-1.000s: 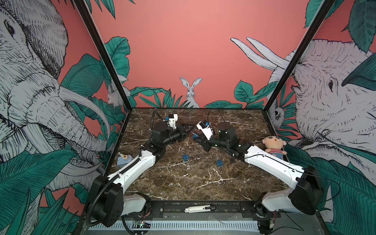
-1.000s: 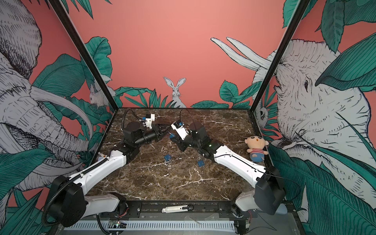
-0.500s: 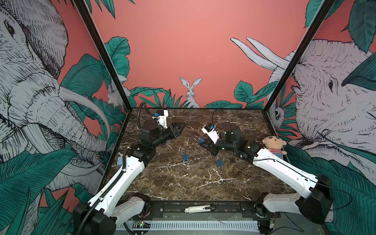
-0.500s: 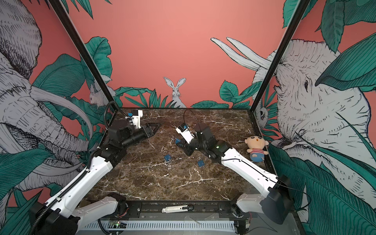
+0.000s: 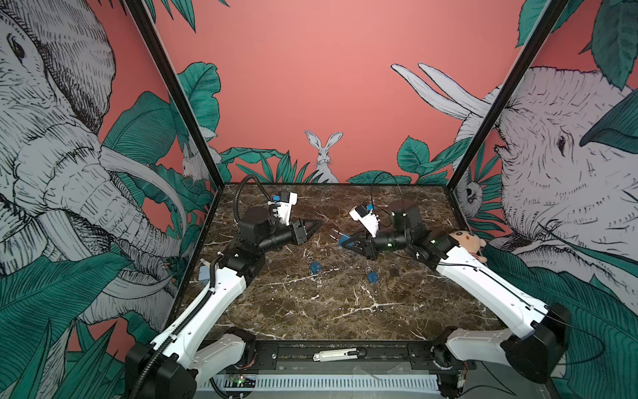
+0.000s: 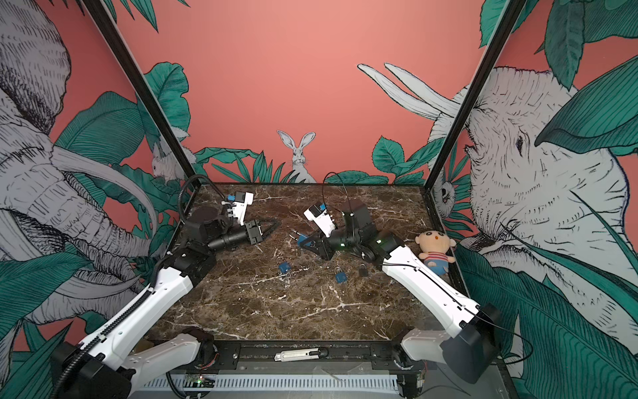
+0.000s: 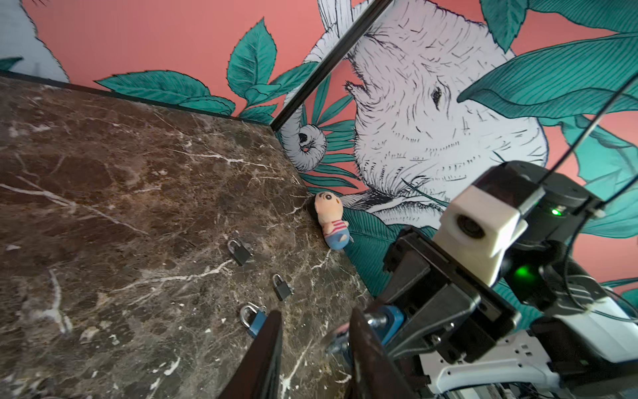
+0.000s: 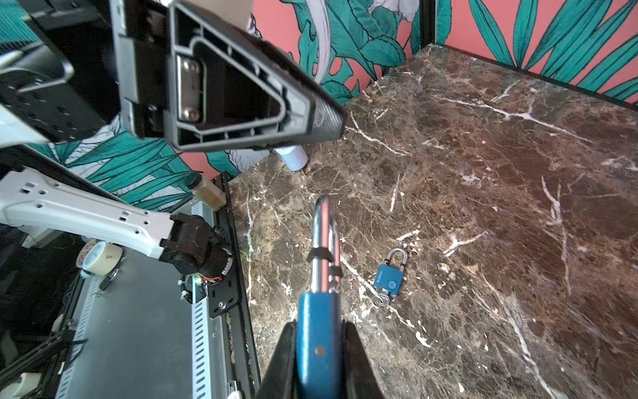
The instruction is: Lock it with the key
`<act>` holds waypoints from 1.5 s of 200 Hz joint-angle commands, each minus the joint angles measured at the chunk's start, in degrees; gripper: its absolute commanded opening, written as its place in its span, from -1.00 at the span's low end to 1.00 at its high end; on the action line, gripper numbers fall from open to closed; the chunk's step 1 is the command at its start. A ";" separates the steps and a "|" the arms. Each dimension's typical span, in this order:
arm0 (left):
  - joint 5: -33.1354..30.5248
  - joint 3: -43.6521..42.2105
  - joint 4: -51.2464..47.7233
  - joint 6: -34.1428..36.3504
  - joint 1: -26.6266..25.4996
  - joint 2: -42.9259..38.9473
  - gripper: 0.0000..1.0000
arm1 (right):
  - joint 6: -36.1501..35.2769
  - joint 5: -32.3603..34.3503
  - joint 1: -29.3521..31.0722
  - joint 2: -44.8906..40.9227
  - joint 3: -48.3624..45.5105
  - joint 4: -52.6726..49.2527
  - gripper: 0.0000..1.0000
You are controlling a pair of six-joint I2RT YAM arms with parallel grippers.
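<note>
My right gripper (image 8: pixel 319 326) is shut on the body of a blue padlock (image 8: pixel 317 331), whose steel shackle points out ahead; in both top views it hangs at mid-table (image 5: pixel 343 239) (image 6: pixel 302 238). Facing it with a small gap, my left gripper (image 5: pixel 317 224) (image 7: pixel 316 312) is open, nothing between its fingers. The key (image 8: pixel 380 301), small and silvery, sticks in the base of a second blue padlock (image 8: pixel 390 276) lying on the marble.
On the marble in front of the grippers lie two blue padlocks (image 5: pixel 315 266) (image 5: pixel 372 276) and a black one (image 5: pixel 393 270); the left wrist view shows two black ones (image 7: pixel 240 252) (image 7: pixel 282 286). A plush doll (image 5: pixel 464 241) leans at the right wall, a white bottle (image 8: pixel 291 157) at the left.
My right gripper has drawn back to the right with the blue padlock. The left arm has shifted its elbow outward, its tip staying near the same spot.
</note>
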 commanded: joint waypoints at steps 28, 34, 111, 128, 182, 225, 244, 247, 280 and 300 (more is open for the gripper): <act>6.72 -2.39 7.64 -1.17 0.05 -0.07 -0.22 | 4.92 -8.95 -1.58 1.78 2.02 5.98 -1.00; 6.97 -2.51 8.17 -1.44 0.08 0.09 -0.22 | 5.11 -9.38 -1.60 2.06 2.21 5.98 -1.00; 8.03 -2.83 11.32 -2.25 0.08 2.05 -0.06 | 9.24 -13.12 -1.95 3.37 2.50 9.58 -1.00; 8.30 -2.99 12.21 -2.67 0.04 2.49 -0.13 | 9.79 -13.77 -2.02 3.43 2.33 10.27 -1.00; 9.61 -3.88 13.42 -3.81 -0.01 2.57 -0.41 | 11.60 -14.92 -2.61 3.78 1.80 12.48 -1.00; 10.52 -4.42 13.62 -4.14 -0.01 2.48 -0.40 | 12.56 -15.92 -3.00 4.40 1.94 13.47 -1.00; 10.59 -4.34 13.76 -4.21 -0.01 2.49 -0.40 | 12.70 -15.96 -3.01 4.64 2.06 13.67 -1.00; 10.53 -4.39 13.90 -4.22 -0.01 2.56 -0.40 | 12.82 -16.11 -3.01 4.74 1.99 13.75 -1.00; 10.49 -3.91 14.47 -4.47 -0.01 2.83 -0.40 | 14.11 -17.01 -3.00 5.35 1.80 14.95 -1.00; 10.26 -3.63 15.10 -4.69 -0.01 3.04 -0.38 | 14.36 -17.06 -3.01 5.54 1.80 15.13 -1.00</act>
